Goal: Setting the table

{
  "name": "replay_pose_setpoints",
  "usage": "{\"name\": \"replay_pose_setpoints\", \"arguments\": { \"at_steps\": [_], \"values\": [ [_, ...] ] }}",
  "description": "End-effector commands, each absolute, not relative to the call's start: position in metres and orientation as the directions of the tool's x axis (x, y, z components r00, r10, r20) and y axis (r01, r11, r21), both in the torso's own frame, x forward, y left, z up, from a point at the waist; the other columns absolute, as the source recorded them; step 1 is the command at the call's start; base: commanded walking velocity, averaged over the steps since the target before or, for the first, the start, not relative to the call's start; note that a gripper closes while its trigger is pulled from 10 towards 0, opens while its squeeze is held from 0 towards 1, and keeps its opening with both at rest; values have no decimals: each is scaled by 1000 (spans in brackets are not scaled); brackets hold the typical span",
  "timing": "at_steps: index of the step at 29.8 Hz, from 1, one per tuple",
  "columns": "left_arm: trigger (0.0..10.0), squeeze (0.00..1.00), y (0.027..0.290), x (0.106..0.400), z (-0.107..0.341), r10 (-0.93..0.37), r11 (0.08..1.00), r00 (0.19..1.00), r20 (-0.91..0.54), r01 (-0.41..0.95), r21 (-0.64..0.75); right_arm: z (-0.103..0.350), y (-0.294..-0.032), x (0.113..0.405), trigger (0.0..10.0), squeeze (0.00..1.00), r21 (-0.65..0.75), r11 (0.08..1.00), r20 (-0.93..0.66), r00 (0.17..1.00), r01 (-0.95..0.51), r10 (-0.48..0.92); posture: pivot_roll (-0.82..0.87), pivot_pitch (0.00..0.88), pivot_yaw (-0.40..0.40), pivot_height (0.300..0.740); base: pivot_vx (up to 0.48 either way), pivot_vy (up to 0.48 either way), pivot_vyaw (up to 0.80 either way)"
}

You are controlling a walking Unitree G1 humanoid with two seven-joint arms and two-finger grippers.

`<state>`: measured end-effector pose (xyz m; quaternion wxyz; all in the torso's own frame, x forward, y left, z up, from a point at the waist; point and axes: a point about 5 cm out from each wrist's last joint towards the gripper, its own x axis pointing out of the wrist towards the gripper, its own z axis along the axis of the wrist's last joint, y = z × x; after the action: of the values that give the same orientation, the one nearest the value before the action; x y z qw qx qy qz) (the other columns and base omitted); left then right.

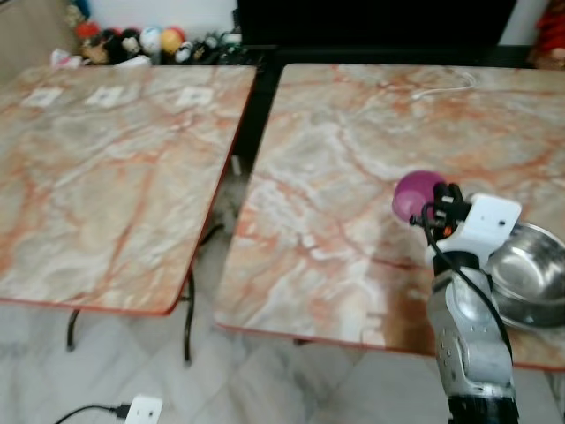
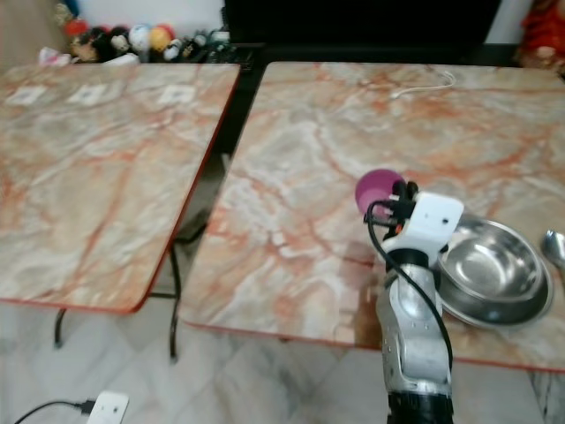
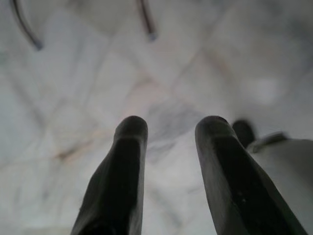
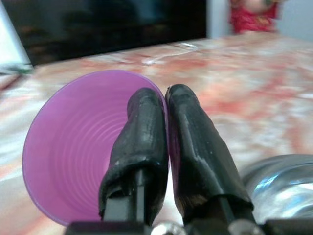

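A purple plastic cup [image 4: 73,147] lies tipped on its side in my right gripper [image 4: 166,98], which is shut on its rim, one finger inside and one outside. In the eye views the purple cup [image 1: 415,194] hangs well above the right marble table [image 1: 353,150], near its front right part. A steel bowl [image 2: 490,269] stands on that table directly right of the gripper, and a spoon [image 2: 554,247] lies beyond the bowl at the frame's edge. My left gripper [image 3: 168,129] hangs open over the pale floor.
A second marble table [image 1: 106,168] stands to the left, with a dark gap between the two. A white cable [image 1: 446,87] lies at the far side of the right table. Toys [image 1: 132,42] line the back wall. The white part and black cord [image 1: 141,410] over the floor belong to my left gripper.
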<state>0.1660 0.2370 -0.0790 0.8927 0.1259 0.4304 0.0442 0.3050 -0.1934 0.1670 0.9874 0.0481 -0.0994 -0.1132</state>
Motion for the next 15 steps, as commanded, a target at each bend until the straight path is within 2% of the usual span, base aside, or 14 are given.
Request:
{"name": "replay_pose_setpoints", "arguments": {
  "at_steps": [1, 10, 15],
  "values": [
    [10000, 0, 242, 158, -81, 202, 961, 606, -770, 29, 275, 171, -189, 306, 10000, 0, 131, 970, 197, 953, 206, -229, -80, 108, 44, 740, 0, 0, 0],
    [10000, 0, 240, 159, -81, 201, 959, 609, -767, 36, 280, 177, -188, 309, 10000, 0, 123, 976, 208, 956, 182, -204, -81, 97, 41, 740, 0, 0, 0],
    [10000, 0, 240, 158, -82, 196, 959, 606, -771, 46, 280, 179, -197, 314, 10000, 0, 113, 973, 100, 972, 202, -213, -86, 95, 43, 740, 0, 0, 0]
  ]
}}
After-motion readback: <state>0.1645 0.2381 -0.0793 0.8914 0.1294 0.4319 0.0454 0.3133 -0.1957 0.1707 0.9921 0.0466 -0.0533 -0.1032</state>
